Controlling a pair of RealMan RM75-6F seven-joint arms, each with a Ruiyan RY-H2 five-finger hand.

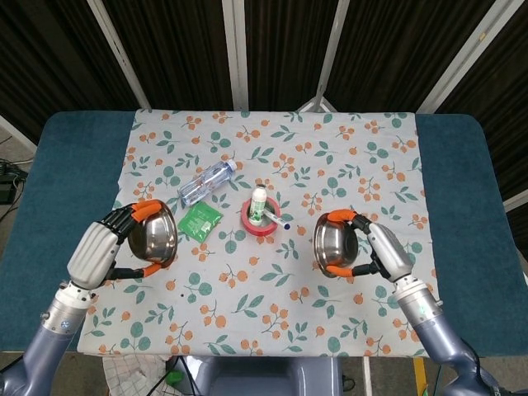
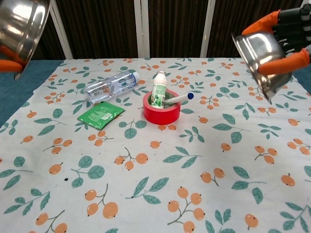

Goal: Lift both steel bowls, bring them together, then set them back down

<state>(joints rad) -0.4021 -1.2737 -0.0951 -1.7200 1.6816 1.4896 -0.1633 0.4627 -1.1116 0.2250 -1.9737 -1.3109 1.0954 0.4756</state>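
Note:
My left hand grips a steel bowl by its rim, held above the left part of the cloth with its opening turned to the right. In the chest view that left bowl fills the top left corner, where only orange fingertips of the left hand show. My right hand holds the other steel bowl up over the right part of the cloth, tilted with its opening toward the left. The chest view shows this right bowl high at the right, with the right hand clasped around it.
A red tape roll in the middle of the floral cloth holds a small white bottle and a marker. A green packet and a lying water bottle are to its left.

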